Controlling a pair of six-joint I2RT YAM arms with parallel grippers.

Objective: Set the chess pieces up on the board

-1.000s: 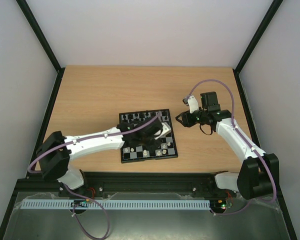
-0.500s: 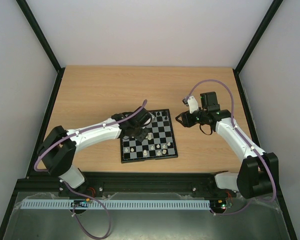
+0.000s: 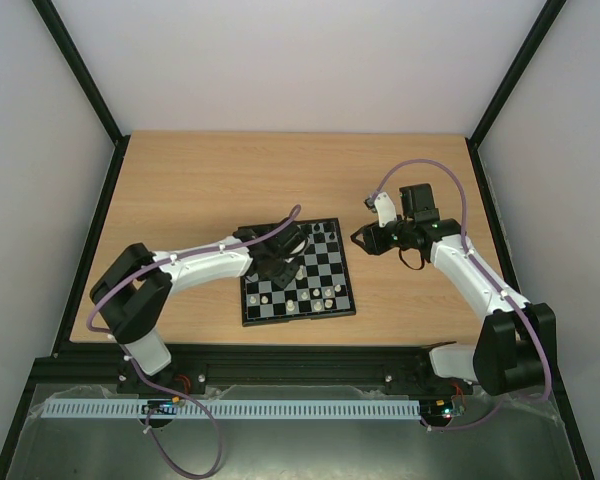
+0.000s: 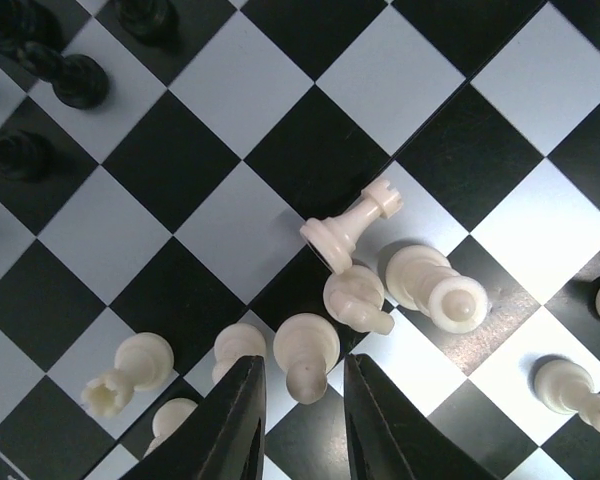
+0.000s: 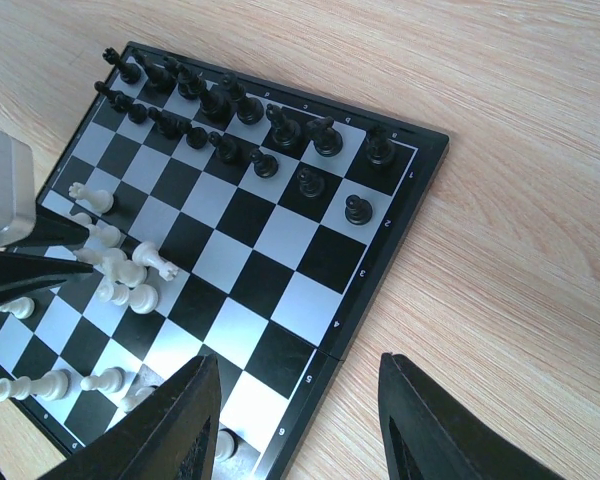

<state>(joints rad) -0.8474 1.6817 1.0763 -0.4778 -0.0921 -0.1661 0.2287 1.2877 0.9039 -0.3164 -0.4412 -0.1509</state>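
Observation:
The board (image 3: 300, 318) lies in the middle of the table, its black pieces (image 5: 220, 105) standing in the two far rows. White pieces (image 5: 120, 270) are bunched untidily on the near-left squares. My left gripper (image 3: 280, 262) hangs over that bunch. In the left wrist view its jaws (image 4: 302, 365) stand narrowly open on either side of a white pawn (image 4: 307, 352), with a gap showing on both sides. A white rook (image 4: 350, 225) lies toppled beside a knight (image 4: 358, 298). My right gripper (image 3: 360, 240) hovers open, right of the board, with nothing in it (image 5: 295, 365).
More white pieces (image 3: 325, 295) stand along the board's near rows. Bare wooden table (image 3: 210, 180) surrounds the board, with black frame rails at the sides and the near edge.
My left arm has swung left, carrying its gripper from the board's right half to the left part over the white pieces. The right arm has not moved.

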